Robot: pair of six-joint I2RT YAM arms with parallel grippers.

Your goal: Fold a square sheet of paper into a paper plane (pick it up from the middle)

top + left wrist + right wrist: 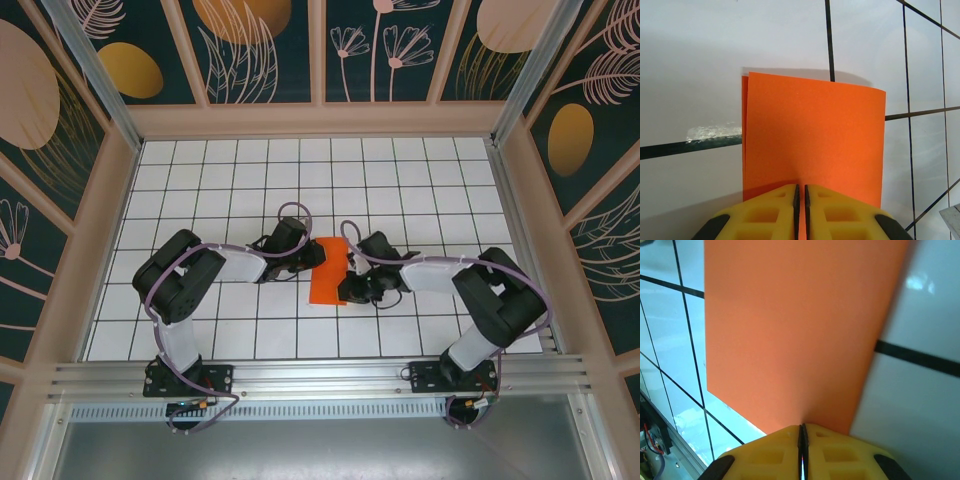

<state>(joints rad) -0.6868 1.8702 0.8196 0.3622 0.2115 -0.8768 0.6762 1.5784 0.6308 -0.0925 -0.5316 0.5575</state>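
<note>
Now I see my left gripper (318, 253) (801, 189) pinched shut on the left edge of the square sheet of paper (328, 272) (812, 140) (795, 330), folded double at the table's (200, 180) middle, far from its edges; my right gripper (350, 282) (803, 428) slides along the right edge.

The near edge of the thin bright orange sheet of paper (812, 140) disappears behind the left gripper (800, 190), whose yellow jaws are cut off by the bottom border. The sheet's lower layer is hidden except for a sliver along its left side. In the right wrist view the sheet's far edge runs off the top, and its near edge is tucked behind the right gripper (803, 430).
</note>
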